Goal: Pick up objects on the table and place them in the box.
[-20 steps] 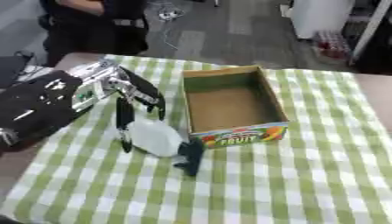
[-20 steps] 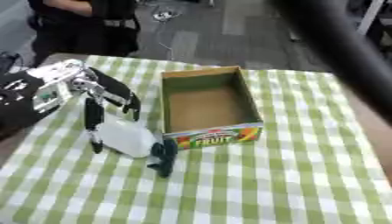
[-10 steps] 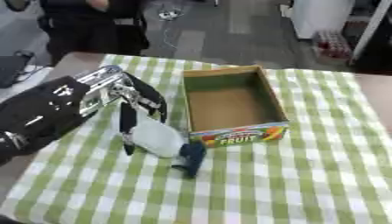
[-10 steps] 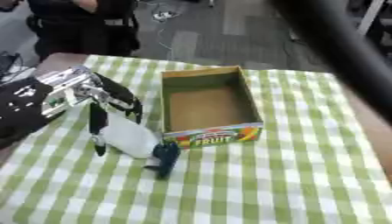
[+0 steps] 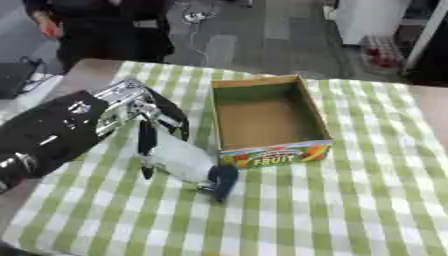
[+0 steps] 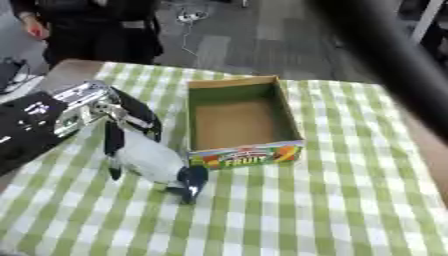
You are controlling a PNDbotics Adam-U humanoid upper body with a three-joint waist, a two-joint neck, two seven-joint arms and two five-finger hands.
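A white bottle point(image 5: 178, 159) with a dark cap point(image 5: 224, 179) lies on the green-checked cloth, cap towards me, just left of the box's front corner. The cardboard fruit box point(image 5: 275, 155) stands open and empty in the middle of the table. My left hand point(image 5: 129, 102), silver and black, reaches in from the left and sits over the bottle's far end. One long finger point(image 5: 145, 149) hangs down the bottle's left side and the others point(image 5: 178, 125) curl down behind it. My right hand shows in neither view.
A blurred dark bar point(image 6: 394, 65), probably my right arm near the camera, crosses the right eye view's upper right. The table's bare brown edge point(image 5: 80, 70) shows at the far left, with floor beyond. Checked cloth point(image 5: 350, 210) stretches in front and to the right.
My left hand has moved slightly down, and its fingers still straddle the bottle's far end. Bottle and box have stayed put.
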